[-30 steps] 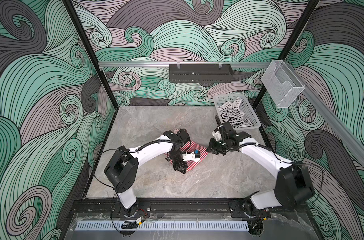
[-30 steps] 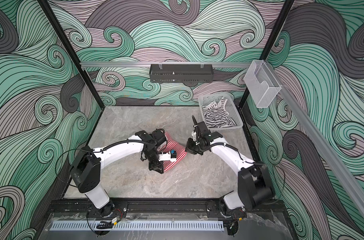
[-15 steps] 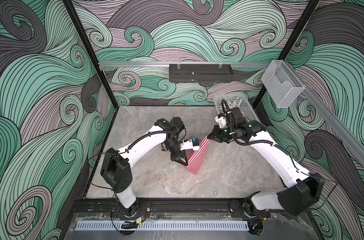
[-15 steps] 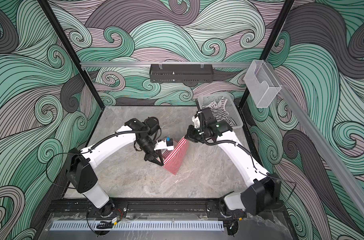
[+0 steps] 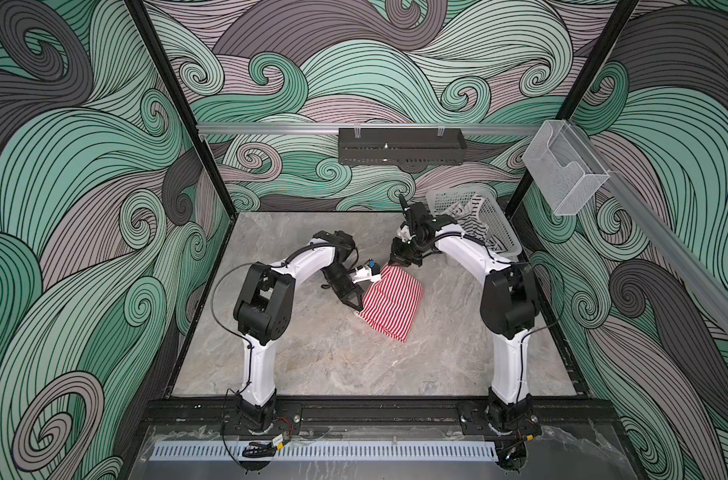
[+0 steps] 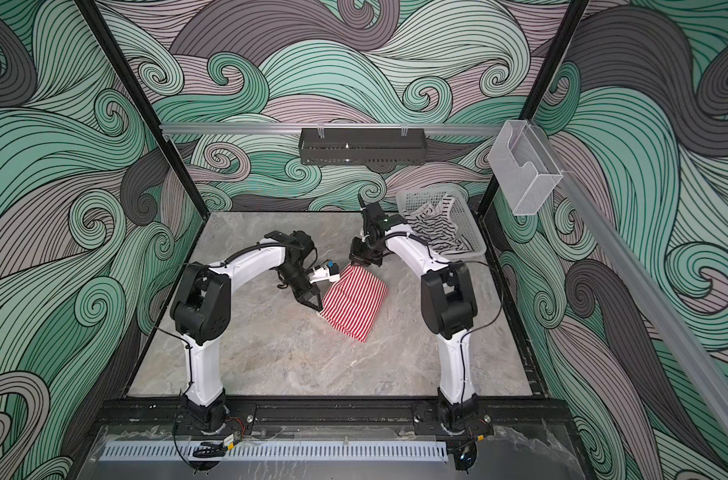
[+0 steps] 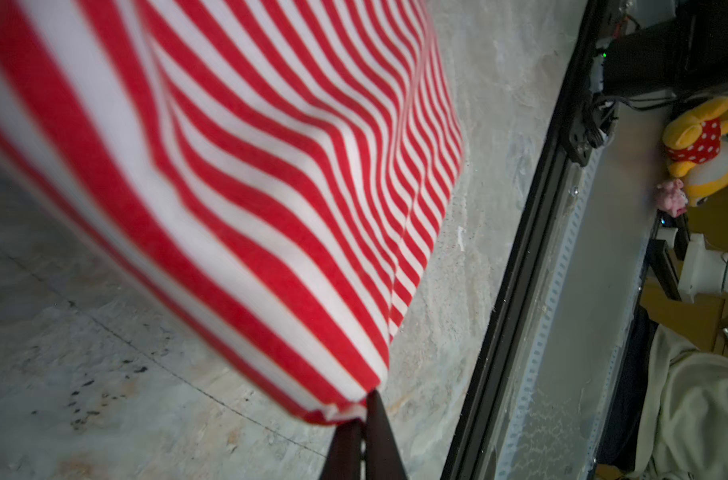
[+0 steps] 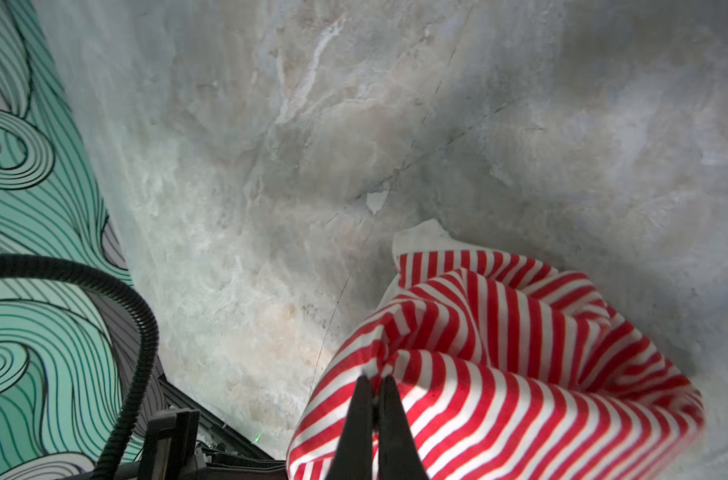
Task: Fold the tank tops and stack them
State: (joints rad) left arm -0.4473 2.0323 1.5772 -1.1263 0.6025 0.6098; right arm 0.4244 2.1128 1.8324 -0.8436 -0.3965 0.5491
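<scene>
Left gripper (image 5: 356, 305) is pinching shut on the near-left edge of the red-striped top (image 5: 391, 303). In the left wrist view we are seeing the jaws closed w/ a hem corner caught right at the tips. Right gripper (image 5: 395, 262) is clamping shut on the far corner of the same top, and the right wrist view is showing fabric bunching into its closed tips.

Re: why two grips, we are reading this as a spread hold. Each arm is taking one corner so the cloth is stretching btwn them instead of crumpling. The top is sloping from the two pinch pts down toward the table (image 5: 312, 353), approx. mid-workspace. We can't tell whether its lower end is resting on the marble or hanging just above it. A white strap (image 8: 420, 237) is poking out past the stripes. The stripes are blurring close to the left lens, maybe from motion, maybe just focus.

The black-striped top (image 6: 437, 230) is lying crumpled in the basket (image 6: 474, 249) at the far right corner, well apart from both grippers.

Judgement: we are working the lay-out/fold step on the 1st top, so the task is at an early stage w/ nothing stacked. The next move is calling for both corners to come down together so the edge lands flat. Risks we are flagging: the thin left pinch slipping, or an uneven release leaving a skewed, wrinkled fold. The fabric is looking limp, so it will prob. sag wherever it is unsupported.
</scene>
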